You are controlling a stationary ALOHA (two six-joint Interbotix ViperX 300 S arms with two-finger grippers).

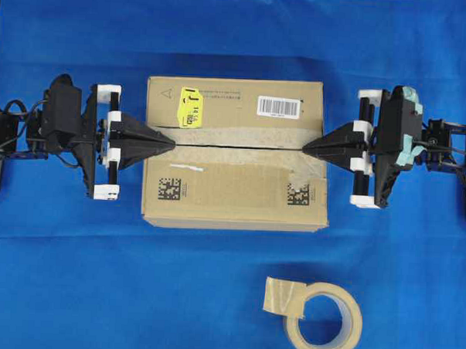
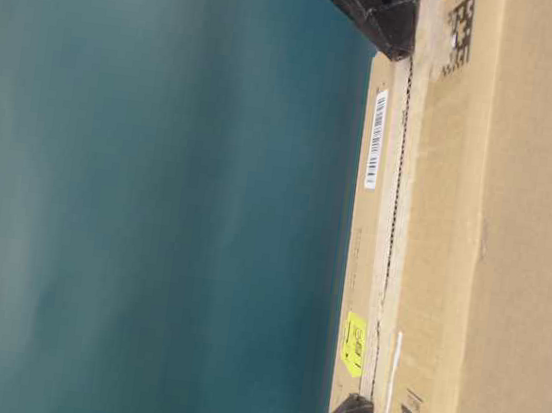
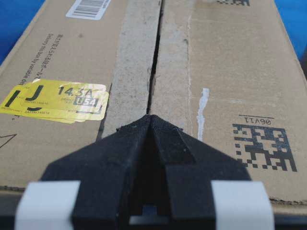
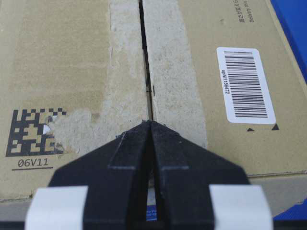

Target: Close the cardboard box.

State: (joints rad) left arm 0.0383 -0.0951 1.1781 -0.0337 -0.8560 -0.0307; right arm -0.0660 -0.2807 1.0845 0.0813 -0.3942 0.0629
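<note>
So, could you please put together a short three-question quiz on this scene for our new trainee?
1. True or false: the two top flaps of the large brown cardboard box stand upright.
2. Which item lies on the blue cloth in front of the box? A) scissors B) a beige roll of tape C) a marker
3. Fill in: the left gripper and the right gripper both have their tips at the box's centre ____.

Key: 1. False; the flaps lie flat and meet along a narrow seam. 2. B. 3. seam, with the left gripper shut and the right slightly open, one at each end.
</note>
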